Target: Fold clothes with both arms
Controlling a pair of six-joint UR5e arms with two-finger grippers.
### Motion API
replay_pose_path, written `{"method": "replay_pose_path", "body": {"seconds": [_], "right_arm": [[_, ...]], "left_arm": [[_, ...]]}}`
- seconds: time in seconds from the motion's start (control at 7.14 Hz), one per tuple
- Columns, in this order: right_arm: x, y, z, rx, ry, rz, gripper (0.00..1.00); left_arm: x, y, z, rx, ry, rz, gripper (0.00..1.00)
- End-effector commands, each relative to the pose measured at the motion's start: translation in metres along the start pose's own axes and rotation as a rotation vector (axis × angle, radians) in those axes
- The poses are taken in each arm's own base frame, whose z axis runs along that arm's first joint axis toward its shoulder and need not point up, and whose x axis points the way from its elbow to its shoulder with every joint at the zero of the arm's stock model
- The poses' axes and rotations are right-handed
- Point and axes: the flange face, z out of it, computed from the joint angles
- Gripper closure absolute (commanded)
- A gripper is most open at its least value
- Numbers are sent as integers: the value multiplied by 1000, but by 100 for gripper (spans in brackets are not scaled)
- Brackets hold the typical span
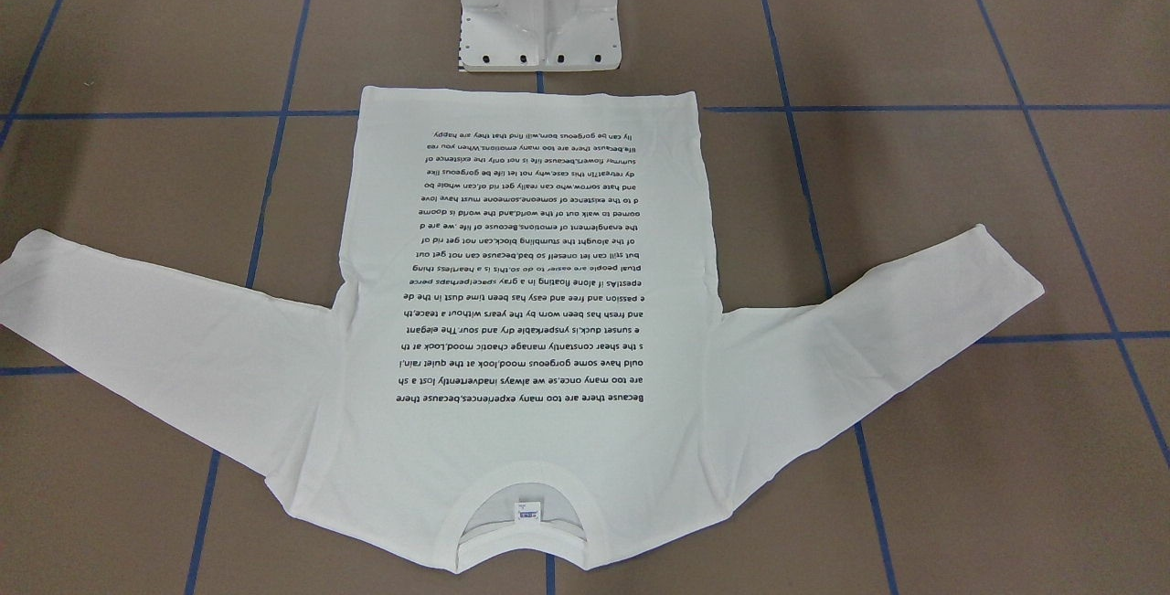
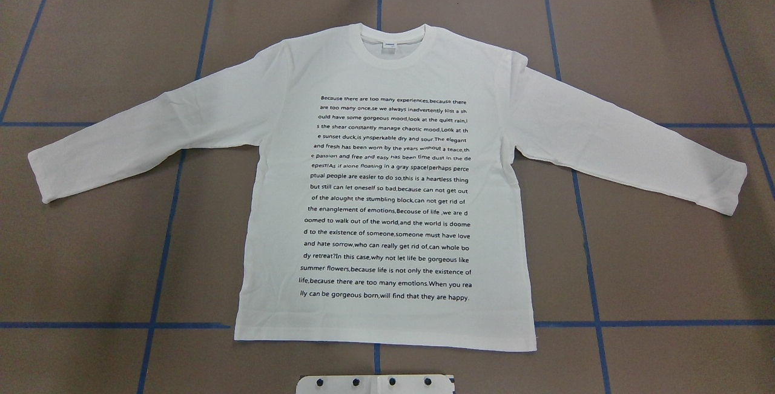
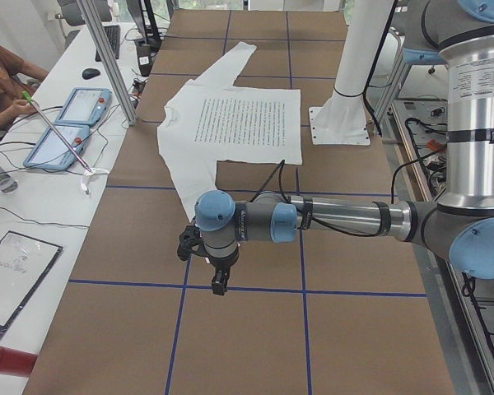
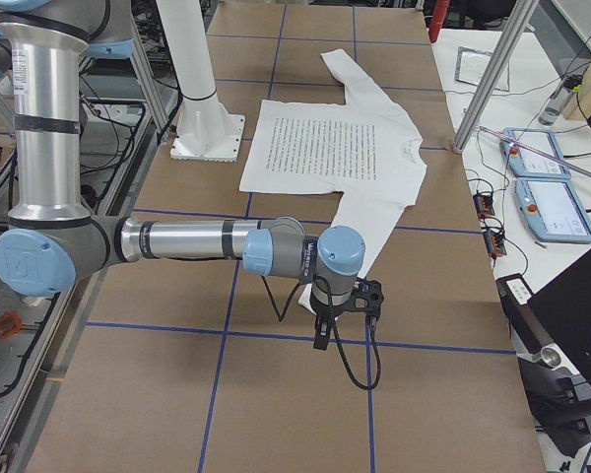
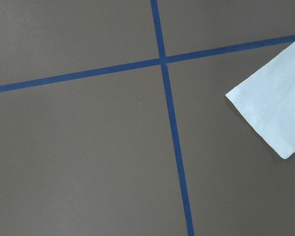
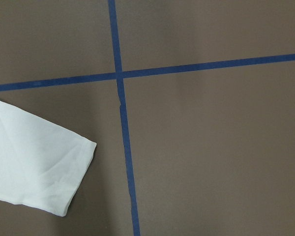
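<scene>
The T-shirt (image 2: 387,200) is spread flat, print up, at the middle of the desk (image 2: 666,273), with its collar away from the robot and its sleeves slanted outward. The left pincer (image 3: 218,284) is held above the desk beyond the left cuff (image 5: 273,110), and the right pincer (image 4: 321,335) beyond the right cuff (image 6: 39,167). Each cuff is judged nearest its own arm. Whether either pincer is open cannot be told. Brown desk is seen past every shirt edge.

White long-sleeved T-shirt (image 2: 272,158): plain white, with a block of black text lines.
Brown table (image 2: 666,261): matte brown, blue tape grid.
</scene>
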Motion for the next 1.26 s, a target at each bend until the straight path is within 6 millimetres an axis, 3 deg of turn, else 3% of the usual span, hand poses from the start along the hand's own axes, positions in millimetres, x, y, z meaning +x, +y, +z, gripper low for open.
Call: {"method": "replay_pose_path", "body": {"seconds": [0.0, 0.42, 0.56, 0.7, 0.84, 0.98, 1.12], "right_arm": [[-2, 0, -1, 3, -4, 0, 0], [-7, -2, -6, 14, -5, -4, 0], [-16, -2, -15, 31, -10, -16, 0], [-36, -14, -19, 40, -18, -57, 0], [-53, -17, -10, 21, -18, -91, 0], [-72, -30, -13, 23, -32, -113, 0], [-88, -29, -1, -8, -80, -138, 0]], "left_arm": [[3, -1, -3, 7, 1, 7, 0], [11, -14, -14, 30, -10, 24, 0], [20, -29, -25, 59, -15, 43, 0], [32, -44, -39, 89, -18, 73, 0], [42, -66, -47, 110, -20, 104, 0], [46, -72, -49, 114, -18, 112, 0], [47, -73, -51, 133, -17, 133, 0]]}}
